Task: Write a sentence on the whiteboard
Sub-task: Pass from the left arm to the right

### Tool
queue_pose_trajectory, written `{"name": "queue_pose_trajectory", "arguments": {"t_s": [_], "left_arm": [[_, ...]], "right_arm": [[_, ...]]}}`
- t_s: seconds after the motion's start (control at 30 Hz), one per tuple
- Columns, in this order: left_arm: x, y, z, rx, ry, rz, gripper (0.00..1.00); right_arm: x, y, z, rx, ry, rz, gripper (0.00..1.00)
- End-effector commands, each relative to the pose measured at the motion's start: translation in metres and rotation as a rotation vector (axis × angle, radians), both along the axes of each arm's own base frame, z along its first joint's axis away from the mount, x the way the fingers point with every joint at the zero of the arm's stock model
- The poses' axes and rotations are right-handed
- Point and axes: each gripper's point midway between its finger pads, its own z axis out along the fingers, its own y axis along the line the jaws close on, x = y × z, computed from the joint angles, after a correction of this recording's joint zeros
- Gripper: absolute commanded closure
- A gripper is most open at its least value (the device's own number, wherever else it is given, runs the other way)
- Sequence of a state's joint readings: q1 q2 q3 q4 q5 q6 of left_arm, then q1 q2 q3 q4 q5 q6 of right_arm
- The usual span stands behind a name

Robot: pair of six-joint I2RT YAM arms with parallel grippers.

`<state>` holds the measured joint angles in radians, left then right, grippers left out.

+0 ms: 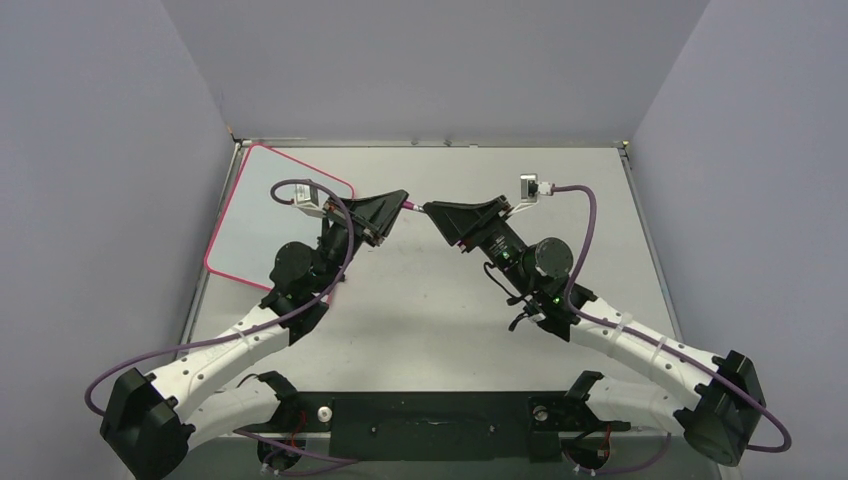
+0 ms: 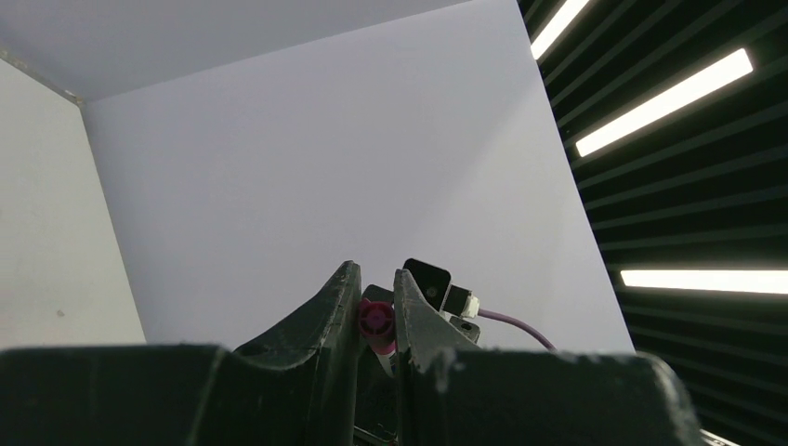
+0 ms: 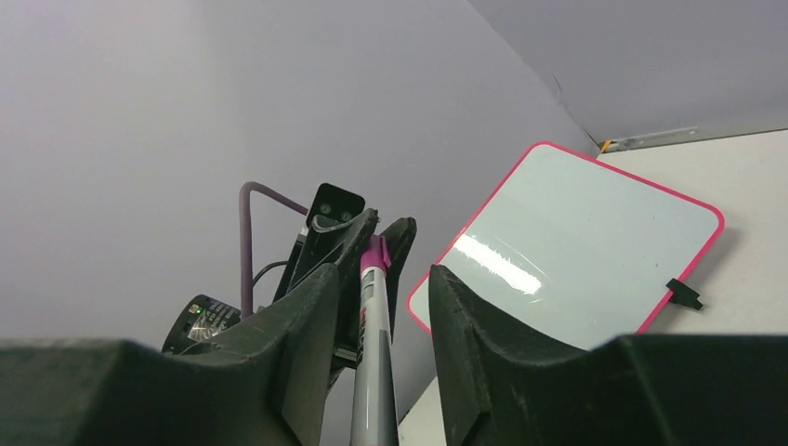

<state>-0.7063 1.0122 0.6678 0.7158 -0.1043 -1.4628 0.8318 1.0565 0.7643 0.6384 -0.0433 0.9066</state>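
Note:
A grey marker (image 3: 374,353) with a magenta cap (image 2: 376,321) hangs in the air between my two grippers, above the middle of the table. My left gripper (image 2: 376,297) is shut on the capped end. My right gripper (image 3: 386,274) faces it with its jaws around the barrel. The barrel lies against one finger, and a gap shows to the other finger (image 3: 465,334). From above, the two grippers meet tip to tip (image 1: 416,206). The whiteboard (image 1: 270,215), white with a red-pink frame, lies flat at the back left, partly under the left arm. No sentence shows on its glossy face (image 3: 576,242).
A small black clip (image 3: 683,293) sits on one edge of the board. Grey walls close in the table (image 1: 560,250) at the left, back and right. Purple cables loop from both wrist cameras (image 1: 535,187).

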Motion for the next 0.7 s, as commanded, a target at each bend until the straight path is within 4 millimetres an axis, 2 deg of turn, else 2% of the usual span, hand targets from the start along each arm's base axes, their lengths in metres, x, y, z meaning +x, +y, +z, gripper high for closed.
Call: {"name": "queue_pose_trajectory", "arguments": {"t_s": [0.0,0.4,0.47,0.5,0.57,0.6,0.63,0.67], "left_arm": [[-0.006,0.002,0.014,-0.042,-0.049,-0.006,1.00],[-0.005,-0.002,0.007,-0.019,-0.043,-0.005,1.00],[-0.004,-0.003,0.004,-0.014,-0.039,-0.008,1.00],[-0.005,-0.003,0.003,-0.011,-0.038,-0.010,1.00],[-0.005,-0.003,0.000,-0.002,-0.039,-0.009,1.00],[-0.005,-0.003,-0.001,0.004,-0.039,-0.005,0.98],[-0.006,-0.001,-0.004,0.013,-0.036,-0.001,0.89],[-0.005,0.000,-0.007,0.019,-0.028,0.007,0.84]], "right_arm": [[-0.005,0.004,0.033,0.065,-0.076,0.036,0.66],[-0.001,0.012,0.024,0.053,-0.060,0.053,0.85],[0.000,0.013,0.022,0.051,-0.056,0.054,0.93],[0.000,0.013,0.021,0.049,-0.055,0.056,1.00],[0.000,0.013,0.020,0.050,-0.053,0.056,1.00],[-0.001,0.013,0.019,0.049,-0.054,0.056,1.00],[-0.002,0.012,0.020,0.048,-0.059,0.054,1.00],[-0.001,0.010,0.016,0.044,-0.054,0.045,1.00]]}}
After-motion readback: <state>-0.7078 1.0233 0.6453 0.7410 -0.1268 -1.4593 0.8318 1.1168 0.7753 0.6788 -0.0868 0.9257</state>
